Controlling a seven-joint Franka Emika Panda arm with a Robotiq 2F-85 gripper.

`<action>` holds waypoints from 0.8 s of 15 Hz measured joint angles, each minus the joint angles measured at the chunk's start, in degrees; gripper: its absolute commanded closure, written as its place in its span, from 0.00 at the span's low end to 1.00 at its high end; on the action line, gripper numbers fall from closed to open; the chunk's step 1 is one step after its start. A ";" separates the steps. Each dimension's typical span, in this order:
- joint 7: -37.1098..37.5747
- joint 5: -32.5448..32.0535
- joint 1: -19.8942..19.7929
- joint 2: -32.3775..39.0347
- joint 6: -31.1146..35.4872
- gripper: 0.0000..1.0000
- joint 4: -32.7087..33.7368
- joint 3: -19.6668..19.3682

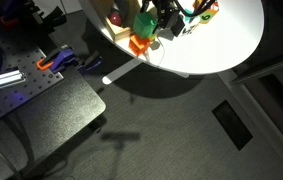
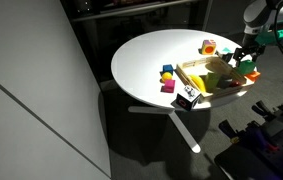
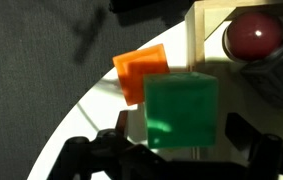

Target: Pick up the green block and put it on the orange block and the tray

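Observation:
The green block (image 3: 181, 110) fills the middle of the wrist view. It overlaps the orange block (image 3: 141, 72) on one side and the wooden rim of the tray (image 3: 203, 25) on the other. My gripper (image 3: 181, 135) straddles the green block, with a thin gap showing at each finger, so it looks open. In both exterior views the gripper (image 2: 245, 55) (image 1: 149, 22) hangs over the tray's (image 2: 193, 72) end, right above the green block (image 2: 246, 65) and orange block (image 2: 252, 75) (image 1: 139, 45).
A red ball (image 3: 253, 35) lies in the tray. On the round white table (image 2: 151, 55) stand blue (image 2: 167, 70) and magenta (image 2: 168, 88) blocks, a black-and-white block (image 2: 186, 97) and a reddish block (image 2: 209, 46). The table edge is close.

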 measured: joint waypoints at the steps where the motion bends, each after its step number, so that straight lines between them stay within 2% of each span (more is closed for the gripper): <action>1: -0.22 0.00 -0.01 -0.17 0.08 0.00 -0.07 0.00; 12: -1.95 1.94 0.44 -5.75 -1.00 0.00 -0.41 0.68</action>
